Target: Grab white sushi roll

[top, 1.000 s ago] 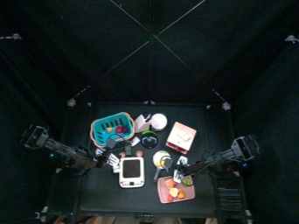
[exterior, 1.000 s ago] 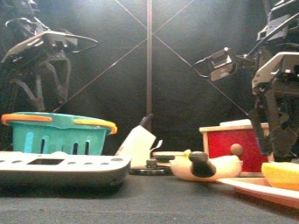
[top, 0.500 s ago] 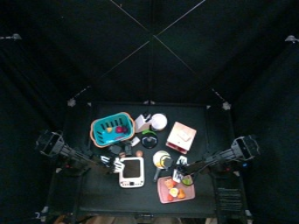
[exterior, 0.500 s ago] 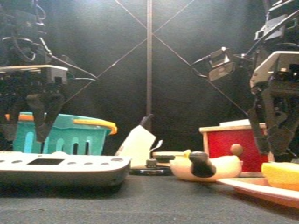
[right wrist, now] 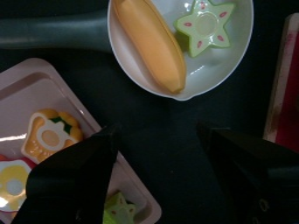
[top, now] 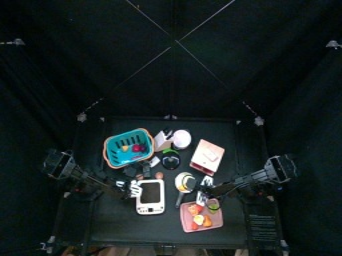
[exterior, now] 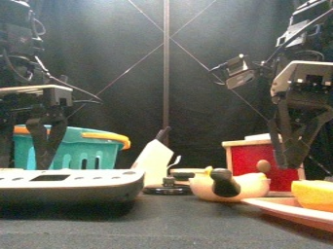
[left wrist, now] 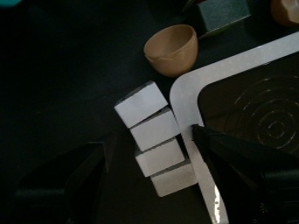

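The white sushi roll (left wrist: 153,143) lies on the black table as a short row of white blocks, close beside the rounded corner of a white toy cooktop. My left gripper (left wrist: 149,156) hangs straight over it, open, one jaw on each side of the row and nothing held. In the front view the left gripper (exterior: 42,136) hangs behind the cooktop (exterior: 72,185). My right gripper (right wrist: 163,162) is open over the gap between a white bowl (right wrist: 135,74) and a pink tray (right wrist: 47,96).
A tan cup (left wrist: 172,45) stands just past the sushi row. A teal basket (top: 127,148), a red box (top: 207,155) and the bowl with a banana (right wrist: 149,44) and a green star crowd the table's middle. The bowl's handle points to the front.
The left arm has swung in from the left and come down at the table's front left, behind the cooktop. The right gripper has shifted slightly.
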You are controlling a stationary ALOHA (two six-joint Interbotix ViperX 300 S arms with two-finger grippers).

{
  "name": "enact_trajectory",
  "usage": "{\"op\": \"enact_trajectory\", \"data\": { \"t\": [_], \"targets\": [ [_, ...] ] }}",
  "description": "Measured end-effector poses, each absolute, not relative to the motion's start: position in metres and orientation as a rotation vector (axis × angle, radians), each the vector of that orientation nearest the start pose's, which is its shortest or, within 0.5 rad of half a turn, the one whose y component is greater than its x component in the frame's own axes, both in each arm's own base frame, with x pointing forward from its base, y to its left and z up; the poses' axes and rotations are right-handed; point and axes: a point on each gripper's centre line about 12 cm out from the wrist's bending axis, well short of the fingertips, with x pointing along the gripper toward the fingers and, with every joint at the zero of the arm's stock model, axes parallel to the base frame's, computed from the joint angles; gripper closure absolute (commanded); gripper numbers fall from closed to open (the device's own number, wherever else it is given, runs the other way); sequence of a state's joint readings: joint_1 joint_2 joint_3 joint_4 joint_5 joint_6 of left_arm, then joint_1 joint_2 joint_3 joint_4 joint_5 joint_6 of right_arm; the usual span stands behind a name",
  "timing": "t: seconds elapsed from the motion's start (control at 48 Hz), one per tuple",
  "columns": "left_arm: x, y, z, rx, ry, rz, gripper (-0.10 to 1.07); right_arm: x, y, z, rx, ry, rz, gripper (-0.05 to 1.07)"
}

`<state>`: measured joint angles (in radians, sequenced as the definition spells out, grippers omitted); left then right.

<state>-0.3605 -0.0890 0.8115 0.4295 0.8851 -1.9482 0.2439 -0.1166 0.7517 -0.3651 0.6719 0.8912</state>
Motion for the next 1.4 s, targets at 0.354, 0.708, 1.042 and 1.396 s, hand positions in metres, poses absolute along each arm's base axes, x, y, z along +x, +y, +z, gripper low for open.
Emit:
{"op": "enact_trajectory", "data": {
  "t": [0.354,0.708,1.042,1.396],
  "targets": [
    [0.248,-0.053,0.123,-0.86,1.013,1.109,-0.04,0.297,0.047,0.143,0.228,1.185,-0.347,0.04],
    [0.238,-0.051,0.118,-0.864,1.033,1.131,-0.04,0.297,0.047,0.141,0.229,1.195,-0.35,0.04],
    [0.235,-0.048,0.11,-0.853,1.049,1.157,-0.03,0.3,0.05,0.132,0.227,1.219,-0.354,0.04],
    [0.237,-0.043,0.103,-0.886,1.046,1.158,0.17,0.301,0.05,0.133,0.231,1.216,-0.354,0.04]
  ]
}}
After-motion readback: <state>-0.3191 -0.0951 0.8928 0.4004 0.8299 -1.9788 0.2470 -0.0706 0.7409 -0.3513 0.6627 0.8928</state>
